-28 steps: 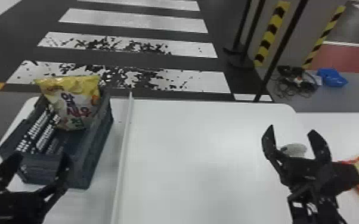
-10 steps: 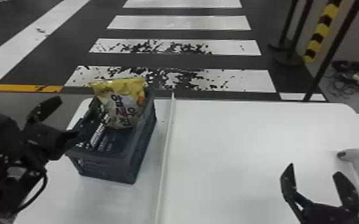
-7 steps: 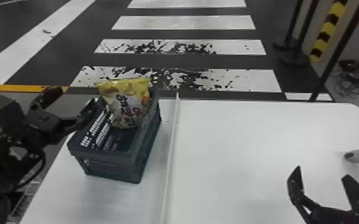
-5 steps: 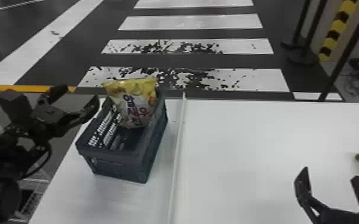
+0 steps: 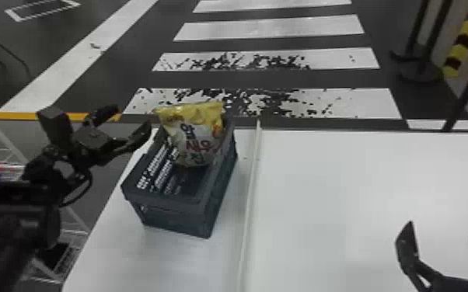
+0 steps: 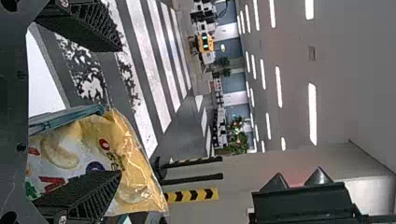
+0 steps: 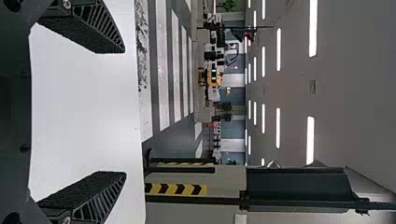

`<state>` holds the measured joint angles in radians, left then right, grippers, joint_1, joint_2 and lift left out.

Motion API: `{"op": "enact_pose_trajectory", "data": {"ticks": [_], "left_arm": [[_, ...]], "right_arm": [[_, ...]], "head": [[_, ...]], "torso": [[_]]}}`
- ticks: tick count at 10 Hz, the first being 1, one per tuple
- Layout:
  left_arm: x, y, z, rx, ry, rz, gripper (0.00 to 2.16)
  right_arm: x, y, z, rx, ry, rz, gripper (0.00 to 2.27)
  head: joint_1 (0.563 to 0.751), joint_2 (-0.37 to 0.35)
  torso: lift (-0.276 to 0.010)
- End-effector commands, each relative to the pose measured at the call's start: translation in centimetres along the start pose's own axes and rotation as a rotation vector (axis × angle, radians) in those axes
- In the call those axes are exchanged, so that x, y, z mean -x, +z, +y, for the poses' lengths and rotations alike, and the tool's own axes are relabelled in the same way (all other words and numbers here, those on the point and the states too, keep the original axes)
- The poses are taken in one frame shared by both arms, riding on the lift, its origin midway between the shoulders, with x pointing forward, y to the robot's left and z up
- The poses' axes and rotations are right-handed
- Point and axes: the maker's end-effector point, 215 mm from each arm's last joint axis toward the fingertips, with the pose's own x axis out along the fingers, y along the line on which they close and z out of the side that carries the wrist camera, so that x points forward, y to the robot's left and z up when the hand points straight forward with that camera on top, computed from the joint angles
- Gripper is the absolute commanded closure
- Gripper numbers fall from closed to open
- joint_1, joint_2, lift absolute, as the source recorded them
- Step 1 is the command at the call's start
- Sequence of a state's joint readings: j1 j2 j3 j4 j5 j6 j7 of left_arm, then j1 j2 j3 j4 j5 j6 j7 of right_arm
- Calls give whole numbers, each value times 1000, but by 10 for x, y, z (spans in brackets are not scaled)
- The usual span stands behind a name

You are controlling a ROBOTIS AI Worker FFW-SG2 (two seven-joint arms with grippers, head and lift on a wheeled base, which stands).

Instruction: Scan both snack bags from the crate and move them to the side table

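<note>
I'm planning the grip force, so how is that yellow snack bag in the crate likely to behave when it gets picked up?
The snack bag looks puffed, so it's probably light for its size. Its wrinkled, shiny film suggests it would dent under squeezing and might slip from a loose grip.

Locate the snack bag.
In the head view, the snack bag stands in the far end of the crate, left of the white strip on the table.

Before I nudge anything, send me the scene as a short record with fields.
Snack bag: yellow and white, in the crate's far end, top above the rim
Crate: on the white table, left of the pale strip
Left gripper: left of the bag, jaws apart, empty
Right gripper: table's near right, jaws apart, empty
</note>
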<state>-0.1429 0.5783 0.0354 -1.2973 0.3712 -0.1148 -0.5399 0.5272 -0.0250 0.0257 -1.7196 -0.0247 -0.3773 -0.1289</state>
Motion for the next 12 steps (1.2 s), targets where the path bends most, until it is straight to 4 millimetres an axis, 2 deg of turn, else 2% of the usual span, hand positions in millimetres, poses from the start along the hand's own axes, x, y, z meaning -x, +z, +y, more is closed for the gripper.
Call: {"op": "enact_pose_trajectory", "data": {"ticks": [1, 3, 4, 10, 12], "left_arm": [[-22, -2, -6, -33, -32, 17, 56], [-46, -12, -31, -80, -116, 47, 56], [-55, -19, -37, -95, -132, 62, 53], [-80, -29, -37, -152, -122, 95, 53], [-91, -34, -48, -157, -123, 106, 218]], "right_arm": [[2, -1, 0, 0, 0, 3, 56], [2, -2, 0, 0, 0, 3, 56], [3, -1, 1, 0, 2, 1, 56], [5, -5, -7, 1, -3, 4, 56], [6, -5, -9, 2, -6, 0, 56]], "head": [[695, 163], [695, 136], [695, 127], [695, 93], [695, 83]], "torso": [[-99], [-99], [-99], [-99], [-99]]}}
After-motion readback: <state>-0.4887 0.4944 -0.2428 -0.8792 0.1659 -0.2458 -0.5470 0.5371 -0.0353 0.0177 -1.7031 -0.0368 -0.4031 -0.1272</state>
